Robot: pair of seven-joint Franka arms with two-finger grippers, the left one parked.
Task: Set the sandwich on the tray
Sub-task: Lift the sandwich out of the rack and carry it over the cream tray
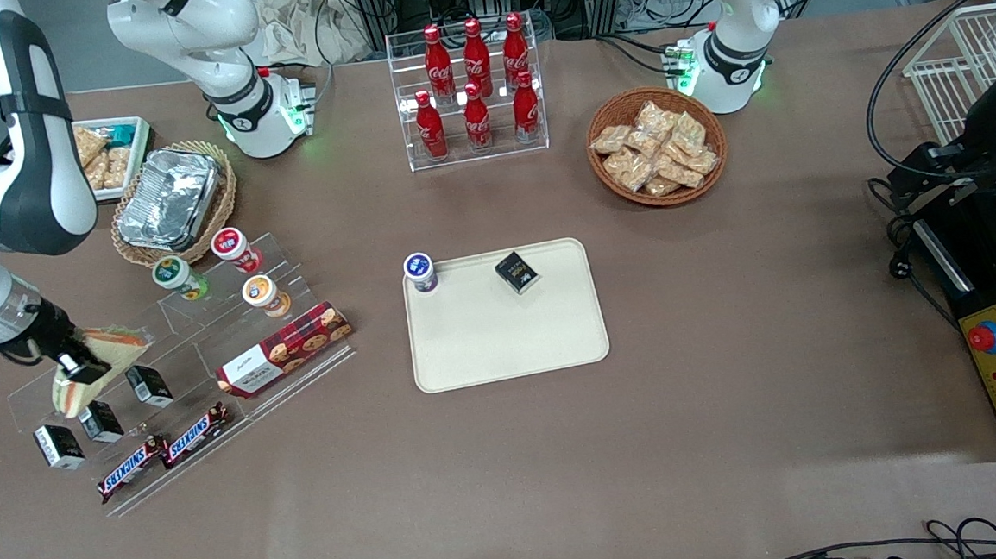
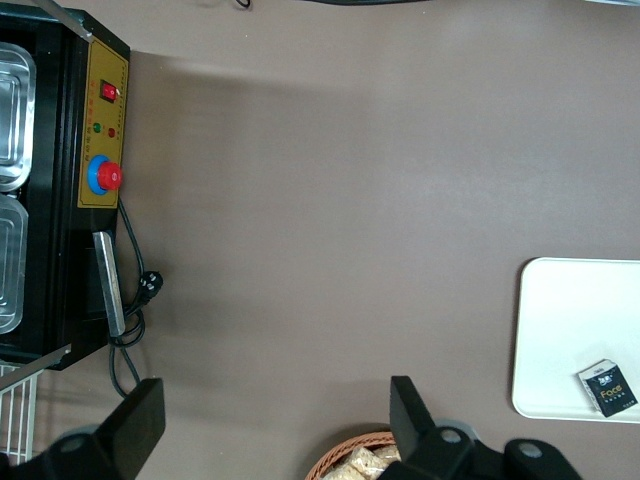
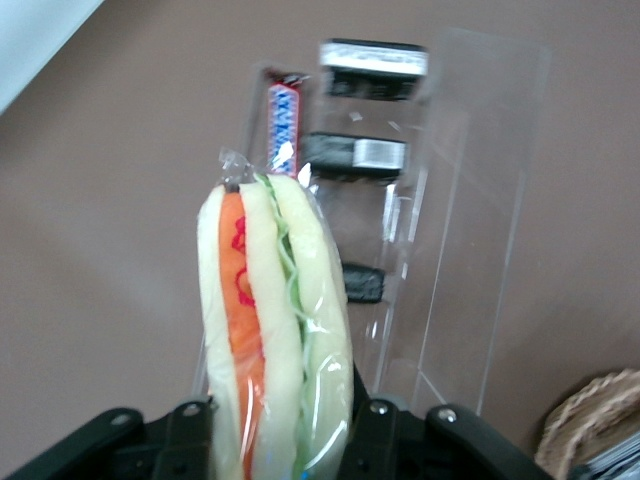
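My right gripper [image 1: 79, 364] is shut on the sandwich [image 1: 101, 364], a wrapped wedge with pale bread and orange, red and green layers. It holds it well above the clear acrylic stand at the working arm's end of the table. In the right wrist view the sandwich [image 3: 272, 330] stands between the two fingers [image 3: 190, 440], which press on both sides. The cream tray [image 1: 510, 339] lies flat in the middle of the table, well toward the parked arm from the gripper. On it stand a small cup [image 1: 421, 272] and a black box [image 1: 517, 272]. The tray's corner also shows in the left wrist view [image 2: 560, 340].
The acrylic stand [image 1: 209, 366] holds black boxes [image 1: 100, 420], Snickers bars [image 1: 163, 453], a cookie box [image 1: 284, 349] and small cups [image 1: 261, 294]. A foil container [image 1: 169, 198] in a basket, a cola bottle rack [image 1: 473, 91] and a basket of snack packets [image 1: 656, 146] lie farther from the camera.
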